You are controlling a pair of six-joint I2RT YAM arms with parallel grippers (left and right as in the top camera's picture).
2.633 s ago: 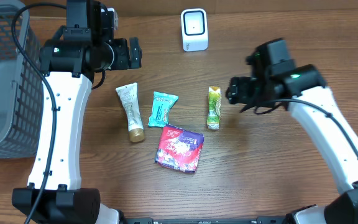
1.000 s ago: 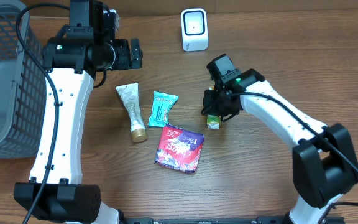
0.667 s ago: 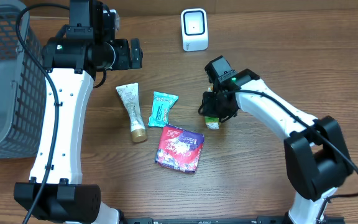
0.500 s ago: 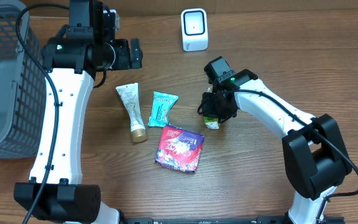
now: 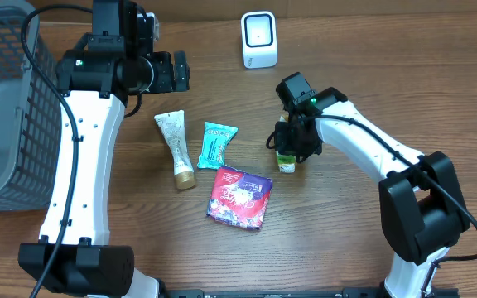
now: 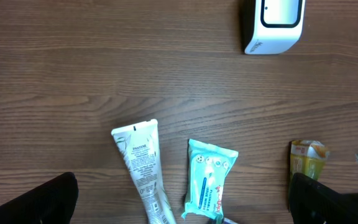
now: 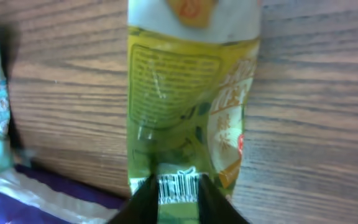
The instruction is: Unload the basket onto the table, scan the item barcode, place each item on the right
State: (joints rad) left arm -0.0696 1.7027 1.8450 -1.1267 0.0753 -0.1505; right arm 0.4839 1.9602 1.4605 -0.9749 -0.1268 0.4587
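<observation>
Lying flat on the worktop [image 5: 346, 240] near the purple pack [image 5: 239, 197], the sachet [image 7: 188, 112] is judged light, limp and slick, best pinched across its sealed barcode end, which is straddled by the right end effector [image 7: 177, 194], jaws narrowly parted; actual grip cannot be told.

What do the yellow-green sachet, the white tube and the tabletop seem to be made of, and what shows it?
The yellow-green sachet: likely thin plastic film, glossy, with sheen and creases.
The white tube: probably soft plastic, matte, with a flat crimped end.
The tabletop: wood or wood-look laminate, which one cannot be told; brown grain lines run across it.
</observation>
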